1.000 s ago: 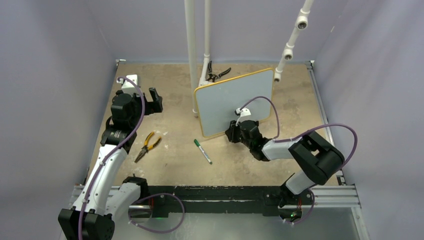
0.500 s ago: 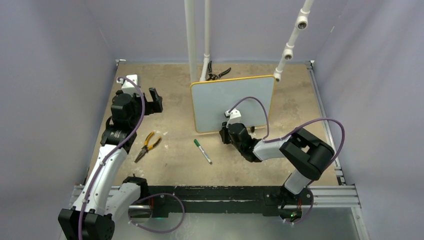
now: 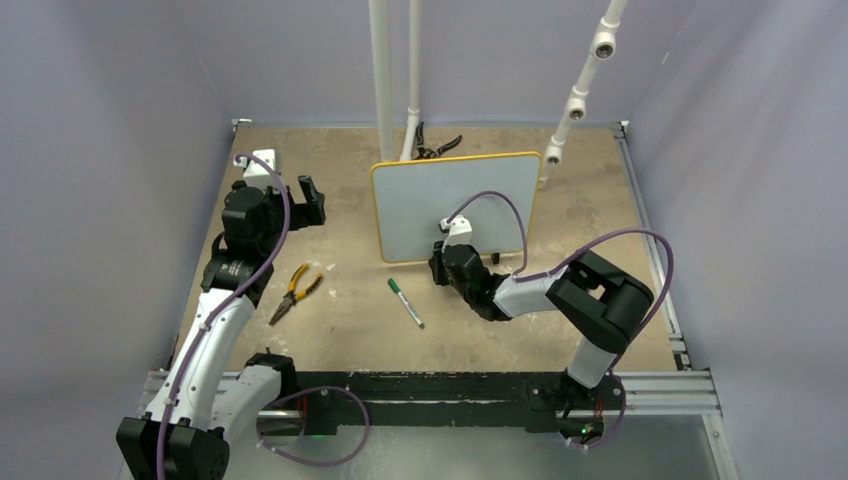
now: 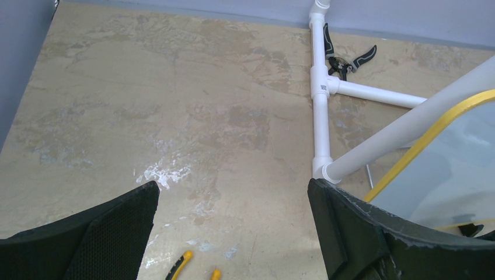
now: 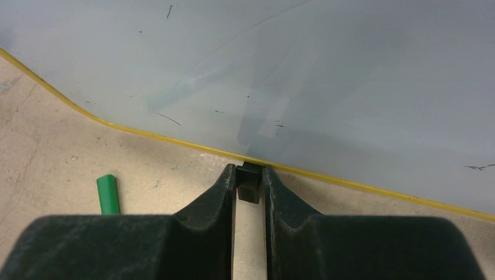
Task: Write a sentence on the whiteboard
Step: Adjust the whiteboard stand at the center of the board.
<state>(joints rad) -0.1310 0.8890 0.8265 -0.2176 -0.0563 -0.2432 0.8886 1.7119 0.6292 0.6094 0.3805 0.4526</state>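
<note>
Pinching a small black foot [image 5: 249, 182] under the near rim of the whiteboard [image 3: 420, 200], the right gripper [image 5: 250, 175] is clamped on it, probably as a handle for steering the board, which sits toward the far edge of the table [image 3: 330, 330]. Nothing legible is written yet. The marker [image 3: 405, 301] lies mid-table, uncollected, and the left gripper [image 4: 232, 192] hangs spread wide by the left edge.
</note>
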